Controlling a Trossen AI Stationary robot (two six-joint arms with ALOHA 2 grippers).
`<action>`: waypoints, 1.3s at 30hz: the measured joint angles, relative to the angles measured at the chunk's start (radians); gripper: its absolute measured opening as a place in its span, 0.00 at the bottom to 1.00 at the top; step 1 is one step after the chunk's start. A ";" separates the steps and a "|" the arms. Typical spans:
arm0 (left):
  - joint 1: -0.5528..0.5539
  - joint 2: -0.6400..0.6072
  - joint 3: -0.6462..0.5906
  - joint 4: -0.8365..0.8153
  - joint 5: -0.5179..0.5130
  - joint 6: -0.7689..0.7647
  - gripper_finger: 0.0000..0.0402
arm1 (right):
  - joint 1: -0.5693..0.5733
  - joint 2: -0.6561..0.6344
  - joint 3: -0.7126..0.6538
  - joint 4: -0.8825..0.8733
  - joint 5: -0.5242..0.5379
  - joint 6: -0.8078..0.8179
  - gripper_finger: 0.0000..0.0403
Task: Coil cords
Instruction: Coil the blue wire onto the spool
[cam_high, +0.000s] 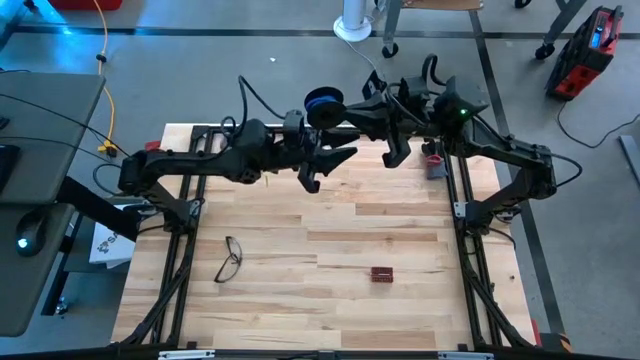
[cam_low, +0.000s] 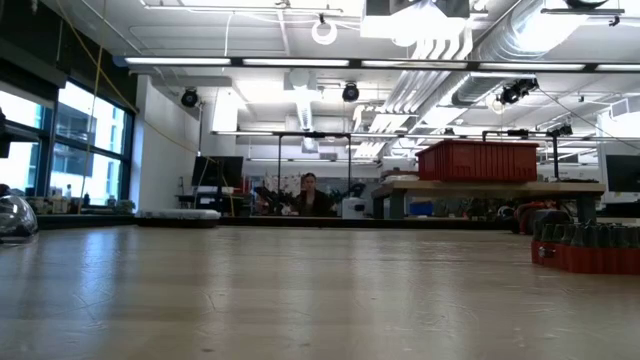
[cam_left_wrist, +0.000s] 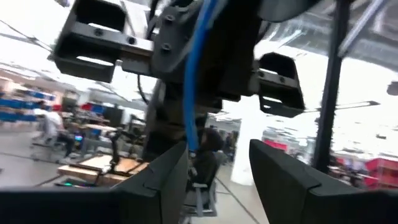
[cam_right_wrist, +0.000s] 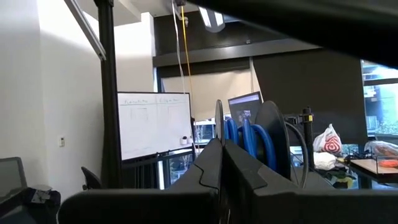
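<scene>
Near edge of the surface (cam_high: 330, 320): bare wood. Toward the middle, a small red block (cam_high: 381, 273) lies right of centre. Eyeglasses (cam_high: 229, 258) lie near the left edge, well apart from the block.

Both arms are raised over the far edge, tools close together.

Left tool (cam_high: 322, 166): fingers (cam_left_wrist: 281, 175) stand partly apart, nothing gripped. A blue cord (cam_left_wrist: 194, 74) hangs down just ahead of them, between them in the wrist view; whether it touches a finger cannot be told.

Right tool (cam_high: 352, 112): fingers pressed together, shut; a spool's thin rim pinched between them. Just beyond it, above the far edge, sits the rest of the dark spool wound with the blue cord (cam_high: 322, 100).

Far right corner: a small red-and-grey item (cam_high: 434, 163) by the frame; cannot tell what it is.
</scene>
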 joint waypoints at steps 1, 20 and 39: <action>0.001 0.004 0.010 -0.007 -0.013 0.006 0.42 | 0.000 0.000 0.000 0.002 0.000 0.000 0.00; 0.039 0.101 0.312 -0.362 0.093 0.108 0.38 | 0.000 -0.002 0.000 0.042 -0.016 0.004 0.00; 0.048 0.088 0.313 -0.464 0.053 0.036 0.02 | 0.000 -0.010 0.000 0.041 -0.031 -0.010 0.00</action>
